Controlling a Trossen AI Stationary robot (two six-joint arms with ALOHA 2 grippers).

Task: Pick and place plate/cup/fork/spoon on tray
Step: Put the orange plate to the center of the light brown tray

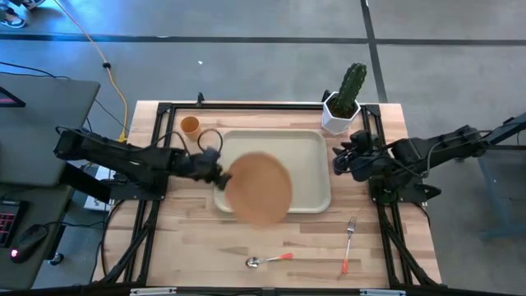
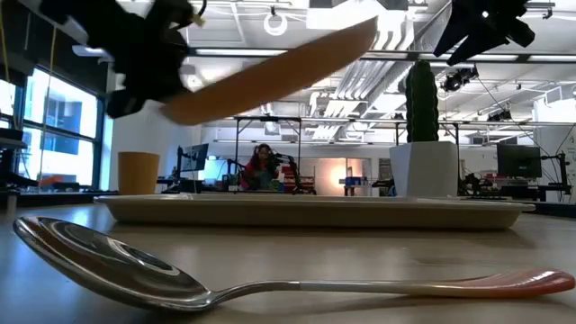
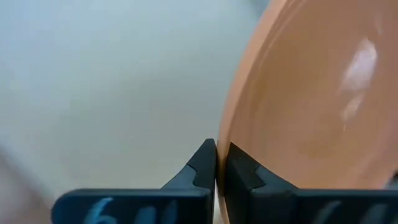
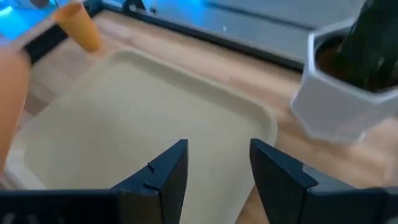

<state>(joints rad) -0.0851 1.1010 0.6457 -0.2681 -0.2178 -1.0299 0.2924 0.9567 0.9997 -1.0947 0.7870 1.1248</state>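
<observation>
My left gripper (image 1: 219,174) is shut on the orange plate (image 1: 257,187), held in the air over the near left part of the beige tray (image 1: 308,148). In the low view the plate (image 2: 270,74) tilts, its right side higher. The orange cup (image 1: 190,125) stands on the table left of the tray. The spoon (image 1: 268,260) and the fork (image 1: 348,243) lie near the table's near edge. My right gripper (image 1: 339,156) is open and empty at the tray's right edge. My left gripper pinches the plate's rim (image 3: 221,163) at its left edge between its two fingers, one on each face. The fingers come slanting down from the table's left. The plate is lifted clear of the tray and tilted, its free side higher.
A white pot with a green cactus (image 1: 343,103) stands at the table's far right, beyond the tray. A black loop of cable (image 1: 209,138) sticks up from my left arm. A person sits far back in the room (image 2: 261,167).
</observation>
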